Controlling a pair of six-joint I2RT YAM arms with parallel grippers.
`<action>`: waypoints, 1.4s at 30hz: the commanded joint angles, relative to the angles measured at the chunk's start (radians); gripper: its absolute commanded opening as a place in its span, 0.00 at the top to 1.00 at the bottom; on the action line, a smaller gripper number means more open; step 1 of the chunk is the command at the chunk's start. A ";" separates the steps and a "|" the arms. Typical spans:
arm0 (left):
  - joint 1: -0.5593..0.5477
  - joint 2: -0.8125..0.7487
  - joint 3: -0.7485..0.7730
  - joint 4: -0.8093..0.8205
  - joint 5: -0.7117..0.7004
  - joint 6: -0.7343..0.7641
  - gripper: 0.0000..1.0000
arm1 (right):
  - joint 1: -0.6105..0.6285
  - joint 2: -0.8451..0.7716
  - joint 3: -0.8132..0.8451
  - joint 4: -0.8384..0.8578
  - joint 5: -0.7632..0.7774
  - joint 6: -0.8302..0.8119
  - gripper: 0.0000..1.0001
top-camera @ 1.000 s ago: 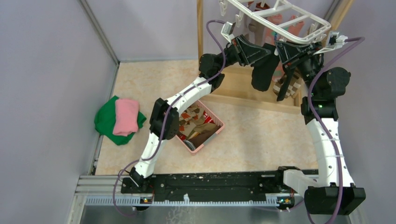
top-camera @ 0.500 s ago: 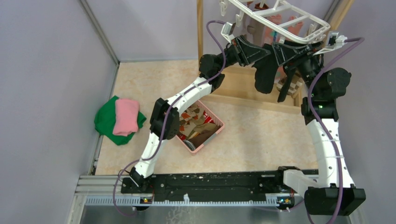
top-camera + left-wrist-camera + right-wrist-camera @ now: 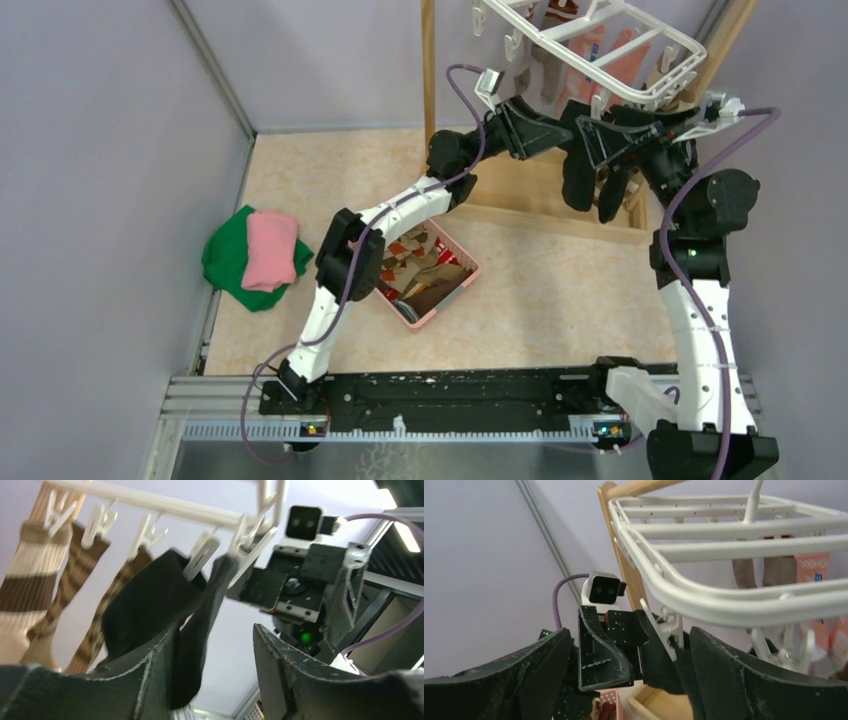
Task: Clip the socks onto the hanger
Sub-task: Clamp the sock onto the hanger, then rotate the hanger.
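The white hanger (image 3: 600,45) hangs at the top right with several socks clipped under it. In the left wrist view its bar (image 3: 165,502) carries cream-brown striped socks (image 3: 30,580), then two black socks (image 3: 145,605). The nearer black sock (image 3: 207,605) hangs from a white clip (image 3: 245,550). My left gripper (image 3: 215,650) is open, and that sock's tip hangs against the inner face of its left finger (image 3: 150,680). My right gripper (image 3: 629,665) is open wide around the clip (image 3: 664,630) and black sock (image 3: 659,665), touching neither. Both grippers meet under the hanger's near edge (image 3: 585,130).
A pink basket (image 3: 470,272) with more socks sits on the floor under the left arm. Folded green and pink cloths (image 3: 255,255) lie at the left. The wooden stand's post (image 3: 429,60) and base (image 3: 520,215) stand behind and below the grippers. Walls close both sides.
Both grippers have opened. The left has let go of the black sock and the right of the clip. The sock now hangs from the clip, and the hanger has stayed in about the same place.
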 commanded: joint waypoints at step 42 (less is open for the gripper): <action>0.160 -1.083 -1.599 0.008 0.052 0.770 0.01 | -0.667 -0.062 -0.241 -0.820 -0.674 -0.902 0.15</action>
